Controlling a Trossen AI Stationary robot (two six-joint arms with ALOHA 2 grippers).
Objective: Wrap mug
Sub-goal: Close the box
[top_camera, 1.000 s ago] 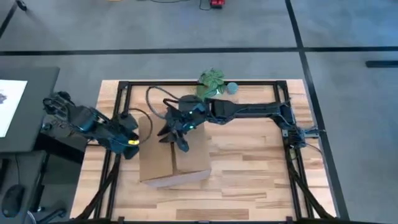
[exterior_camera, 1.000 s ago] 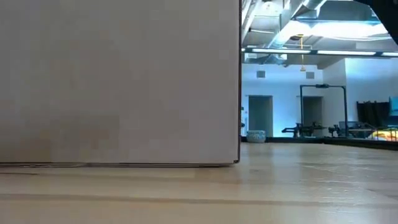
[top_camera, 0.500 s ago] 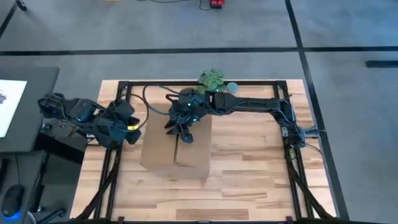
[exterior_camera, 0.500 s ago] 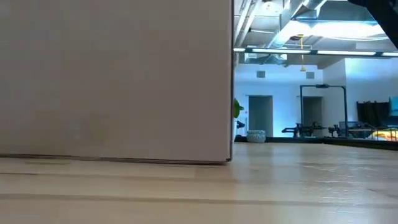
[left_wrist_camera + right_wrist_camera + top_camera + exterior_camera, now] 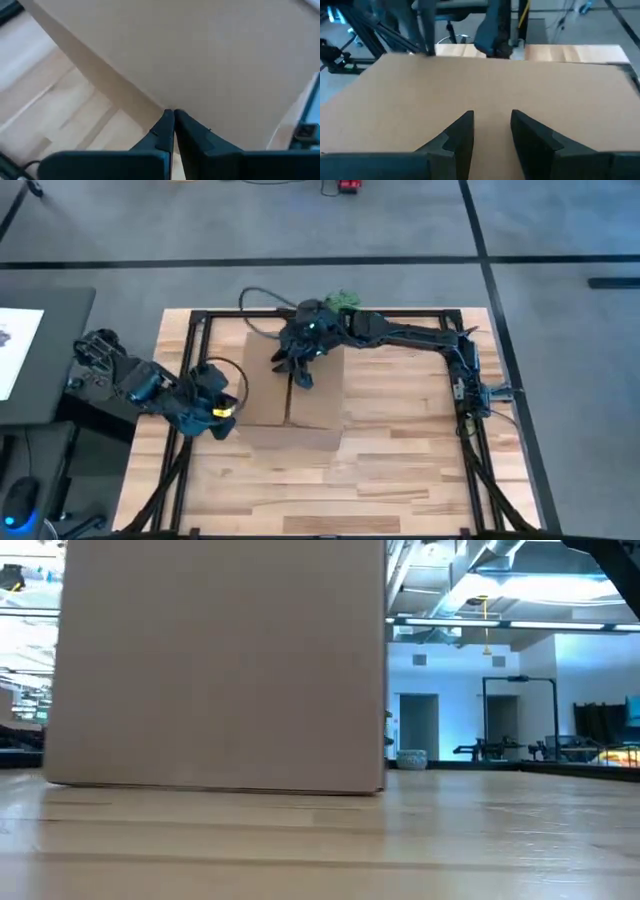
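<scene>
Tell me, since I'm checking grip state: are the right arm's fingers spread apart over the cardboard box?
Yes, the right wrist view shows the right gripper with its fingers parted, bare cardboard box showing between them.

A wooden table (image 5: 400, 470) is stretching out beneath both grippers, its pale planks lying bare on the near side of the left gripper (image 5: 215, 412) and the right gripper (image 5: 297, 370). A black frame (image 5: 400, 313) is running along the table's edges, passing just beyond the right gripper. A dark desk (image 5: 40, 320) is standing off the table, outward of the left gripper, and is carrying a white sheet (image 5: 15, 345). A black tape line (image 5: 300, 262) is crossing the grey floor beyond the right gripper, and a small red object (image 5: 348, 186) is lying farther off still. In the low view, a doorway (image 5: 418, 720) and a black rack (image 5: 520, 715) are showing in the room behind.
</scene>
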